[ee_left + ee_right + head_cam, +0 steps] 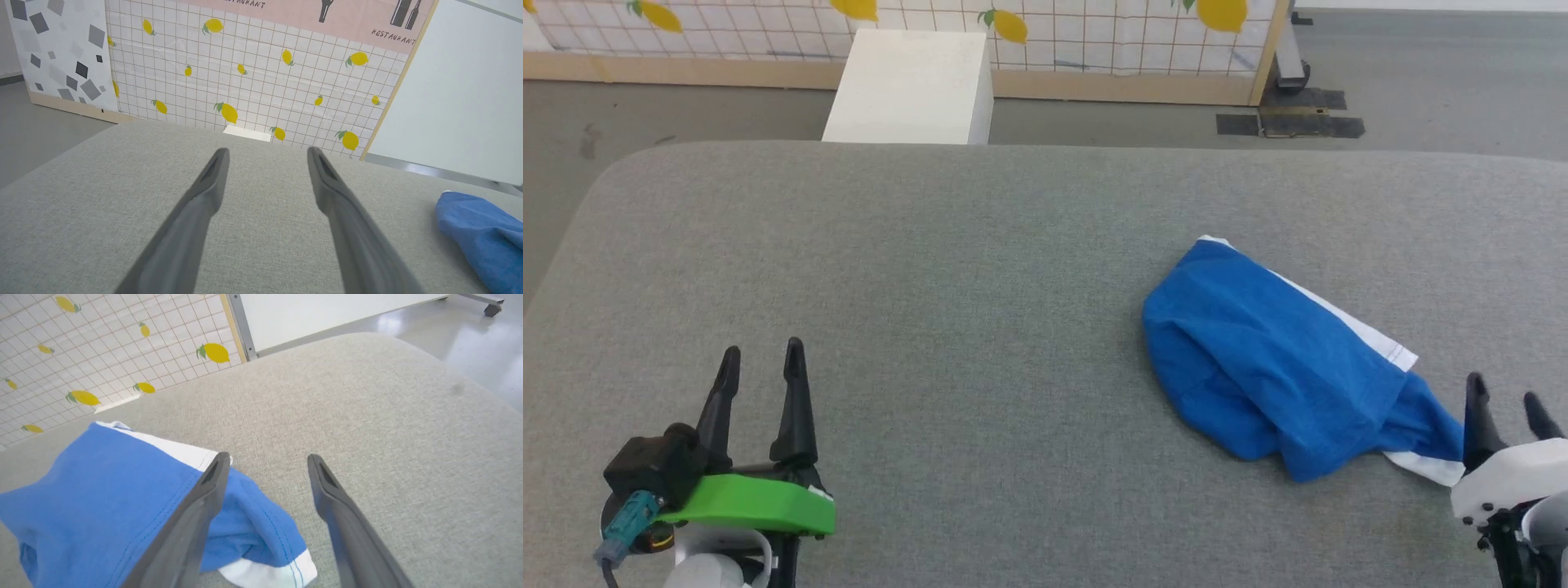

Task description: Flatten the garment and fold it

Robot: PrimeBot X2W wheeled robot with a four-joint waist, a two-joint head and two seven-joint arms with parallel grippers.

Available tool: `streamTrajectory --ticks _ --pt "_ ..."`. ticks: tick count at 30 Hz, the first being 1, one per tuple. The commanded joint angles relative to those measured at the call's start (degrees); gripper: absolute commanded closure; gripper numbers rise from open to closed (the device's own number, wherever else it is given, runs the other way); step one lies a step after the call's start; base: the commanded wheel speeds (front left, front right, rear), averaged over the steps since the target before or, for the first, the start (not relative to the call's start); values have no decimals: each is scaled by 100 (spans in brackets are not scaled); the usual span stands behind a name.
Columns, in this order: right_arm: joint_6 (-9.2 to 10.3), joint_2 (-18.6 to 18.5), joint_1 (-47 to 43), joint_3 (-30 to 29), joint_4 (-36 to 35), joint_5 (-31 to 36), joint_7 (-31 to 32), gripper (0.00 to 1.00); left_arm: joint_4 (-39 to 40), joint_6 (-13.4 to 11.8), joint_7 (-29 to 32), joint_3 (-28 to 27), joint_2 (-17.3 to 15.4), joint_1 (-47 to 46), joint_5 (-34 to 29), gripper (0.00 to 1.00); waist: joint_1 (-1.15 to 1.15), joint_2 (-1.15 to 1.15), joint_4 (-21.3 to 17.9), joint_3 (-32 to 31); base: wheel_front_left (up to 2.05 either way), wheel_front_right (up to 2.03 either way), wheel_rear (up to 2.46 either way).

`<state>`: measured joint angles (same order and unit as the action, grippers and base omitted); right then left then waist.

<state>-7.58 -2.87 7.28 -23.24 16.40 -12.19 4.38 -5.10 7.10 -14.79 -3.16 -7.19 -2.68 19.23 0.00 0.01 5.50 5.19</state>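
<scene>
Head view: the garment (pixel 1274 359) lies bunched on the right of the grey padded surface (pixel 980 269), just beside the right gripper (pixel 1505 398), fingers spread, empty; left gripper (pixel 762 349) likewise, well apart. Right wrist view adds blue seam stitching (pixel 160 516); left wrist view, a RESTAURANT poster (pixel 359 16) above the lemon-print wall (pixel 253 81).

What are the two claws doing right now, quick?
Left claw: open, holding nothing.
Right claw: open, holding nothing, beside the blue garment.

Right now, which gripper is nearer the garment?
The right gripper, open at the edge of the garment; the left gripper, also open, sits far from it.
</scene>
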Motion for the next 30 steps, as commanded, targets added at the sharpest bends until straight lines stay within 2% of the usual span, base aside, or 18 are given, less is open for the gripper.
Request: streamTrajectory --ticks 1,3,5,11,15,17,22,23,25,29,30 --pt "9 0 52 43 -79 -21 -138 0 6 38 -20 9 -15 -2 20 0 0 -1 -34 -21 0 0 0" --pt "9 0 45 243 -208 -1 -150 0 26 38 -20 34 -4 3 18 0 0 -1 -66 -24 0 0 0" --pt "9 0 72 688 -358 72 127 0 39 38 -20 62 -8 22 21 0 0 -1 -99 -17 0 0 0" --pt "9 0 536 2228 -659 163 1520 0 55 38 -20 120 -37 4 64 0 0 -1 -81 96 0 0 0" --pt "9 0 1028 2702 -403 615 2210 0 50 38 -20 164 -96 -73 137 0 0 -1 8 226 0 0 0" --pt "9 0 1257 2848 -186 948 2456 0 39 38 -20 192 -127 -102 172 0 0 -1 59 291 0 0 0" --pt "9 0 1625 3107 439 1316 3212 0 -16 38 -20 244 -164 -157 247 0 0 -1 153 394 0 0 0" --pt "9 0 1670 3101 524 1317 3300 18 -33 38 -20 256 -153 -181 270 0 0 -1 189 407 0 0 0" --pt "9 0 1720 3121 539 1117 3202 99 -60 38 -20 242 -132 -206 290 0 0 -1 240 403 0 0 0" --pt "9 0 1783 3454 363 517 2680 100 -72 38 -20 205 -138 -205 298 0 0 -1 272 384 0 0 0" --pt "9 0 1775 3802 215 -99 2434 100 -82 38 -20 205 -150 -195 289 0 0 -1 282 352 0 0 0"
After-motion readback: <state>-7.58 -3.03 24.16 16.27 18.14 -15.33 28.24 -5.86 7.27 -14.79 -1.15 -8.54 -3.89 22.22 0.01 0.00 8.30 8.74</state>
